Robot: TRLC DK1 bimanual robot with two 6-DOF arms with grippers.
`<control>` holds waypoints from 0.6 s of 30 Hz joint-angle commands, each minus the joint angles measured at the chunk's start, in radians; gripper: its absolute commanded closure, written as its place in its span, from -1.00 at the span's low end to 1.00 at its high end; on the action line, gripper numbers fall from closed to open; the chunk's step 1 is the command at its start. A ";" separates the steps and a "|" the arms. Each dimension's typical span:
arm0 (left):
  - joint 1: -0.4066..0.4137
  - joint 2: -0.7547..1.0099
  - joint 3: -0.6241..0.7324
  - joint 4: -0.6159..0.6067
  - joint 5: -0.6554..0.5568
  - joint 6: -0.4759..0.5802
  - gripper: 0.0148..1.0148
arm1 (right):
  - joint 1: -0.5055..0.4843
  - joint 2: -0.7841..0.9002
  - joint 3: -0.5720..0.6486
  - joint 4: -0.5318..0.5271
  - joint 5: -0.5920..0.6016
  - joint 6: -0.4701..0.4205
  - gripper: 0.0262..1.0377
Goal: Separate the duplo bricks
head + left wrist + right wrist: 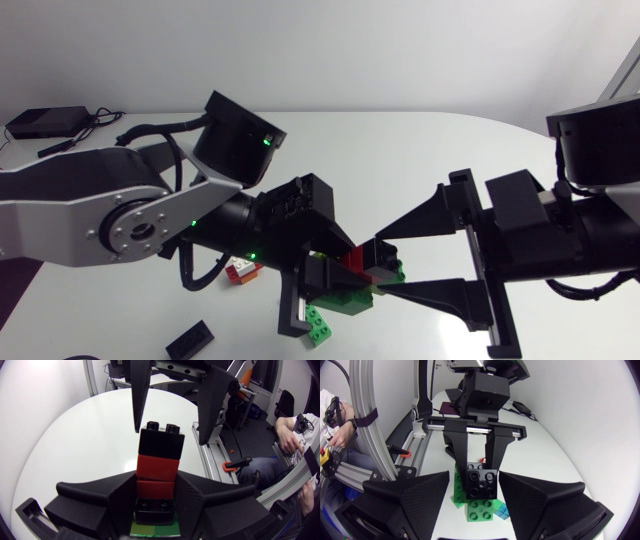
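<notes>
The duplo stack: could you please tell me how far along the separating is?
Possibly done: one red-and-white brick lies loose on the table. In hand: the left hand is shut on the stack; the right hand stands open around its black end brick, not yet gripping. Left: the black and red bricks are all still joined.

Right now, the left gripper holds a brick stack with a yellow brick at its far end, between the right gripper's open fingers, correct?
Not quite: the end brick is black, not yellow; the left wrist view shows it. The left gripper does hold the stack, that end between the right gripper's open fingers.
</notes>
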 commanded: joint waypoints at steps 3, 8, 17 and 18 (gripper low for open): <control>0.009 -0.011 0.014 -0.004 0.008 0.024 0.65 | 0.007 0.025 -0.011 -0.005 0.003 0.004 -0.12; 0.007 -0.014 0.017 -0.004 0.006 0.027 0.65 | 0.013 0.027 -0.017 -0.002 0.004 0.004 0.39; -0.013 -0.027 0.008 -0.004 -0.032 0.055 0.65 | 0.022 0.061 0.014 -0.031 -0.034 0.002 0.87; -0.014 -0.031 0.007 -0.004 -0.032 0.058 0.65 | 0.016 0.070 0.023 -0.045 -0.054 0.001 0.87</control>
